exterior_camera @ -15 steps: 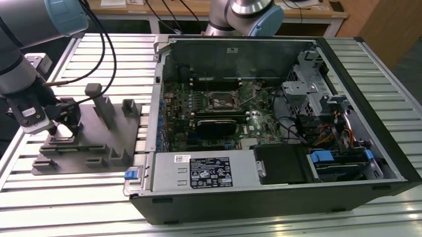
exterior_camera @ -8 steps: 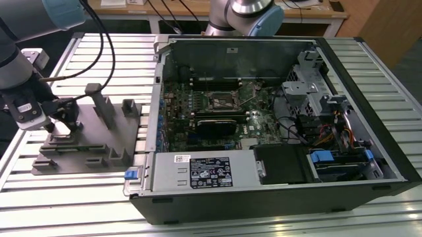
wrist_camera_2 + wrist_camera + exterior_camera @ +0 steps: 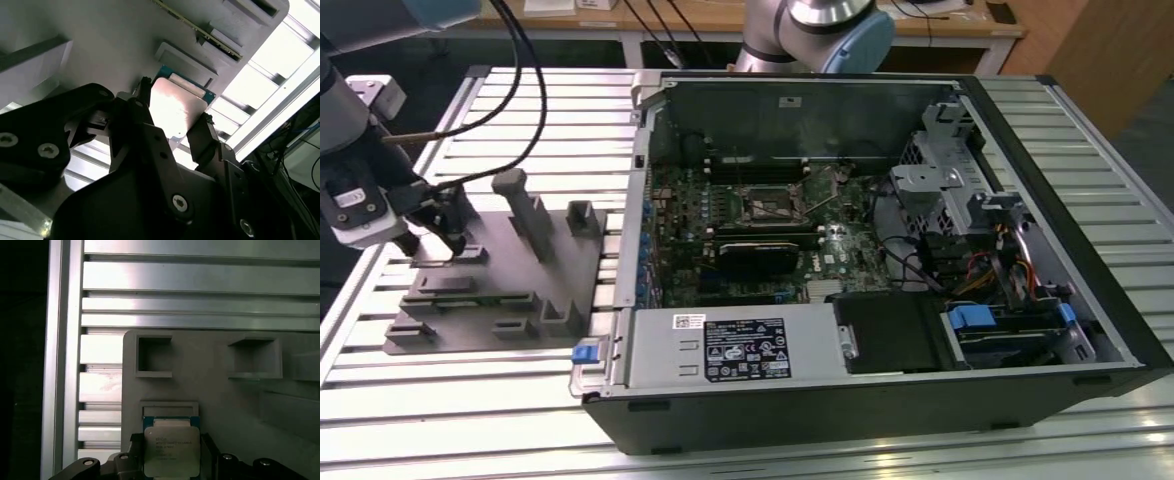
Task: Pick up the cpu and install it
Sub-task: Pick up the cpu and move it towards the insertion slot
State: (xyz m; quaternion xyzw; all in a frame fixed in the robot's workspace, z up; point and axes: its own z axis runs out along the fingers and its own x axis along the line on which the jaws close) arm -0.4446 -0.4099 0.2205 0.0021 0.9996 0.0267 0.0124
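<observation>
two fingers [image 3: 202, 132] of the hand [image 3: 440, 245] sit against opposite edges of the cpu [image 3: 171, 450], so the hand is narrowed down onto it and gripping. cpu is low at the gray fixture [image 3: 520, 290], silvery top up, just beside a raised lip; can't tell if it's off the surface. in the first wrist view two square pockets [image 3: 154, 356] lie further along the fixture. fixture rests on the slatted worktop [image 3: 534, 110], on the exterior view's left. upright posts [image 3: 527, 210] on the fixture and the side wall [image 3: 640, 200] of the open pc case [image 3: 881, 400] stand between hand and motherboard socket [image 3: 767, 200]. black heatsink block [image 3: 754, 255] sits just beside the socket, power supply box [image 3: 734, 345] nearer the case's front. cables [image 3: 520, 90] hang above the fixture.
</observation>
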